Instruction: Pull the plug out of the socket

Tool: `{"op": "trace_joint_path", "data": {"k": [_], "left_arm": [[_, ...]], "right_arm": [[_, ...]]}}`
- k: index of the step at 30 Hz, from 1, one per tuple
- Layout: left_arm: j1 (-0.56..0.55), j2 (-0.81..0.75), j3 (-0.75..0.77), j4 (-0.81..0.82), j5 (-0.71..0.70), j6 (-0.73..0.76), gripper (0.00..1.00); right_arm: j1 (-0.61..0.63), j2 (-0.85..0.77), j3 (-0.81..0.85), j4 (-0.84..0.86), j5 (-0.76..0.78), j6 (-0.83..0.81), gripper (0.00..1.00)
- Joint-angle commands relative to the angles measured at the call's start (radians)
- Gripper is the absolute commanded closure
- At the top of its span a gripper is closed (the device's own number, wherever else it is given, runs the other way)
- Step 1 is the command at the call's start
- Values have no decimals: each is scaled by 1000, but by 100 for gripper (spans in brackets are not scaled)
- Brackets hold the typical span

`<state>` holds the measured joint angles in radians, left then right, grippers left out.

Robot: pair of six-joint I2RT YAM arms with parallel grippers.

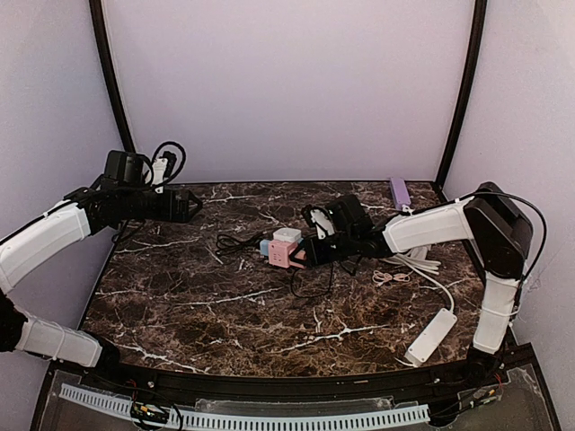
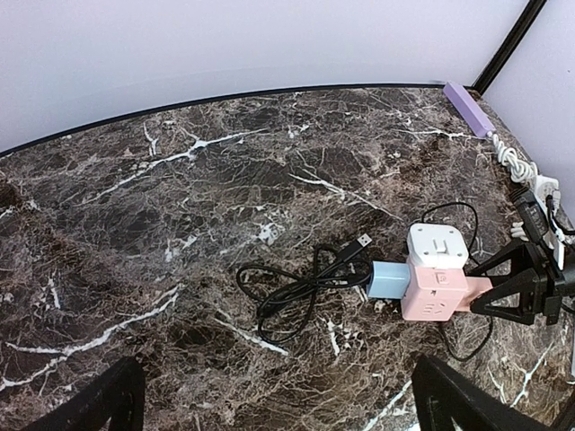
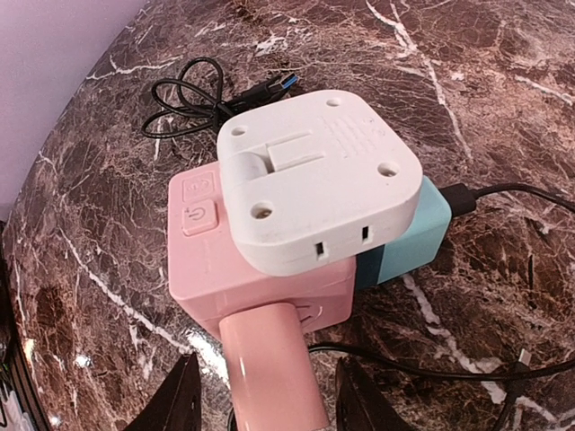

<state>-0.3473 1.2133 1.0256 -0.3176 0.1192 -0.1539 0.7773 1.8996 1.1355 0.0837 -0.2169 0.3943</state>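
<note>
**A:** Far left, the left gripper (image 1: 189,206) hung raised, fingers spread wide and empty. At the middle of the table (image 1: 180,301) sat the pink socket (image 1: 280,255), a white adapter (image 3: 314,171) on top.

**B:** The right gripper (image 1: 316,250) straddled its pink plug (image 3: 269,359), but I couldn't tell if it was touching. It looked like hard, slick, light plastic. Best to pinch that stem, as the unbraced cube looked likely to drag.

This looks like a robotics lab booth: a dark marble-patterned table (image 1: 180,305) is closed in on the left, right and far sides by plain pale walls (image 1: 287,90) with black poles (image 1: 112,81). A white cable track (image 1: 243,417) runs along the near edge.
</note>
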Motion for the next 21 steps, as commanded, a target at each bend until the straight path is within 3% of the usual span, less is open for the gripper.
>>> {"op": "trace_joint_path", "data": {"k": [1, 21], "left_arm": [[-4, -15, -18, 6, 8, -6, 0], [-4, -14, -25, 15, 32, -11, 0]], "right_arm": [[5, 18, 10, 52, -41, -6, 59], [5, 39, 17, 53, -32, -6, 67]]}}
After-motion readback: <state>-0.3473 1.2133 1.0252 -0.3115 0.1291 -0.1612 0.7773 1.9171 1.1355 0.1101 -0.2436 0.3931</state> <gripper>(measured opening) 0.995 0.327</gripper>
